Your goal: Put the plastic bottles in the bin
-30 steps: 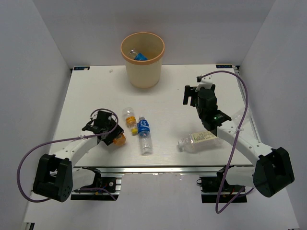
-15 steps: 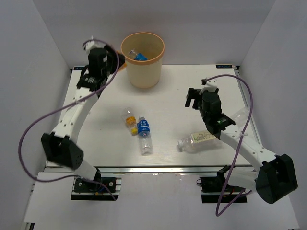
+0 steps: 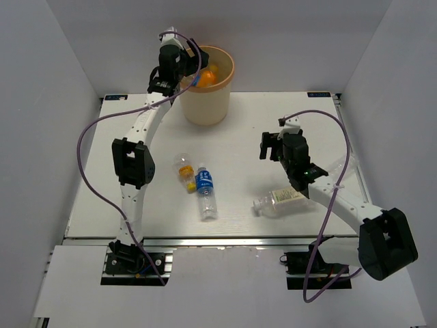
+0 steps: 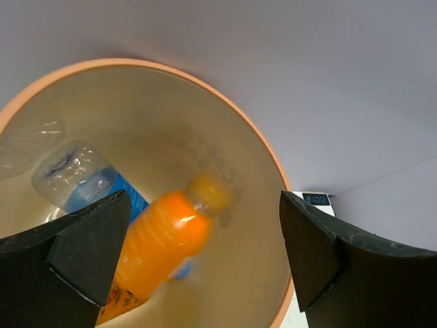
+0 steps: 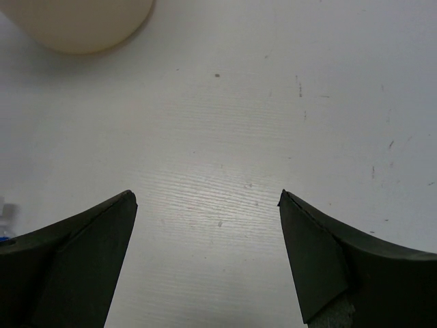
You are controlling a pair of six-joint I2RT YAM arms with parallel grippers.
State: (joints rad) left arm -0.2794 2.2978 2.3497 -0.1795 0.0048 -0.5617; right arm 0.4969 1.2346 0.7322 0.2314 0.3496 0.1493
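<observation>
Where the left gripper hangs: over the mouth of the bin, which stands at 12 o'clock on the table. A second ago it was low at 8 o'clock among the loose bottles, and half a second ago it was raised at the bin's 9 o'clock side.
Left gripper's hold: let go, with the fingers spread wide and nothing between them.
Orange bottle: inside the bin, below the fingers. It is blurred and lies across a blue-labelled bottle. I'd say it has only just dropped.
Right gripper: spread and empty above bare table at about 3 o'clock, barely shifted over the last second.
Left on the table: a stubby orange-tinted bottle at 7 o'clock, with a yellow bit just beside it that may be another, though it is too small to tell. A second blue-labelled bottle lies right beside those. A larger clear bottle lies on its side at 5 o'clock.
What it means: one more bottle is in, so the job looks roughly half done. The left arm has a long reach back to 7 o'clock. The right gripper sits nearer the larger clear bottle and seems the natural one for it.
</observation>
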